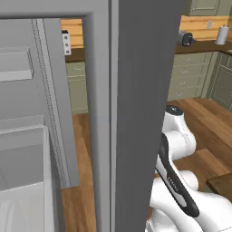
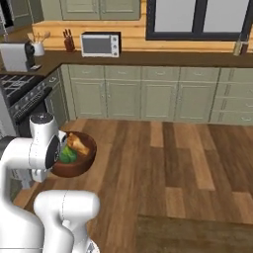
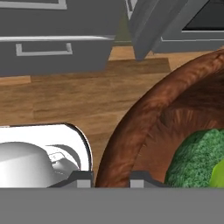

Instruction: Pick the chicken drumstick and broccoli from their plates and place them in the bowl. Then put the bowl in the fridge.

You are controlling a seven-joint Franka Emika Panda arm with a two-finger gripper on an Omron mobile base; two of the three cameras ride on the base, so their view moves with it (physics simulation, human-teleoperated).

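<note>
- Bowl (image 2: 74, 160) of dark reddish wood is up off the floor, carried at the arm's side in the right base view, well above the plank floor (image 2: 163, 163).
- Hand (image 3: 111, 178) is clamped on the bowl's rim: in the hand view one fingertip sits outside the wall and the other inside, the rim between them.
- Contents: chicken drumstick (image 2: 79, 144) lies across the top of the bowl, golden-brown, tilted; broccoli (image 2: 67, 155) sits beside and below it, partly hidden by the arm. Broccoli also shows green and bumpy on the bowl's inside in the hand view.
- Judgement: both foods are loaded, so the pick-and-place half looks done. Remaining step is getting the bowl into the fridge.
- Fridge (image 1: 136, 90) stands very close in the left base view; its open grey door edge rises straight up the middle of the picture, with pale door fittings at the left.
- Key relation: the bowl hangs from the hand by one side of its rim, so its bulk lies off to one side of the grip, not under it. Fridge opening lies to the arm's left, bowl on its right; the carry must swing the bowl round the door edge.
- Risk, as I read it: a one-sided rim grip could let the bowl tip, and the drumstick rides high enough to slide out.
- Cannot tell from these views which shelf is free.
</note>
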